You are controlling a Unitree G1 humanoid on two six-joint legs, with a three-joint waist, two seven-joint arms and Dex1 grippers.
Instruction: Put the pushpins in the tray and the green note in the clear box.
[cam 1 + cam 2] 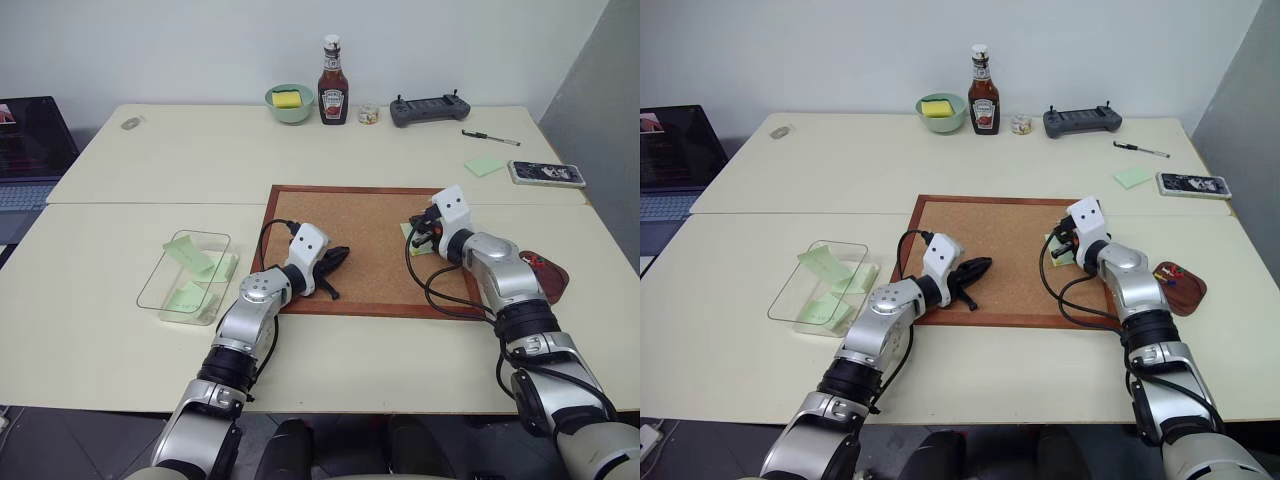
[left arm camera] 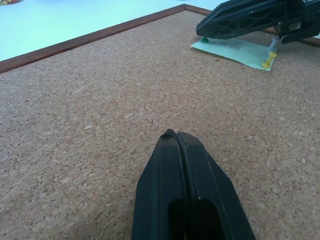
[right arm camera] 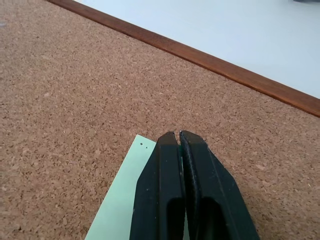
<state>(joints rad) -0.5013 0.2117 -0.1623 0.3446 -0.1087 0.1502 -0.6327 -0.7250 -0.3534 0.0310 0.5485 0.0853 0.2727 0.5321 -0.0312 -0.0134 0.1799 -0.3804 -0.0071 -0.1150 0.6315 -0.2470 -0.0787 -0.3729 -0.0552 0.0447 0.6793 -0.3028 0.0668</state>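
Since both hands sit closed over the corkboard (image 1: 365, 250), the findings are set out below.

Right hand (image 3: 179, 137): fingers pressed together with no gap, tips over the far end of the green note (image 2: 235, 49); whether a pin is pinched between them cannot be told.

Left hand (image 2: 176, 135): fully closed on nothing, resting on bare cork well apart from the note.

Green note: lies flat near the corkboard's right edge, pinned by a yellow pushpin (image 2: 268, 62) at one corner and a green pin (image 2: 204, 39) at another.

Risk, tearing: with pins in place, any pull on the note would likely rip the thin paper at the pin holes.

Risk, pin loss: the pin heads are far smaller than a finger; a grip that is off centre could flick a pin across the bench (image 1: 130, 230) or let it fall on the way to the tray.

Tray (image 1: 1185, 287): on the bench just right of the corkboard, holding a few pushpins, red and yellow heads among them.

Clear box (image 1: 150, 290): left of the corkboard, holding several pale-green slips, one propped against the wall.

Green bowl (image 1: 290, 105): far side of the bench, holding a yellow item; not part of the task.
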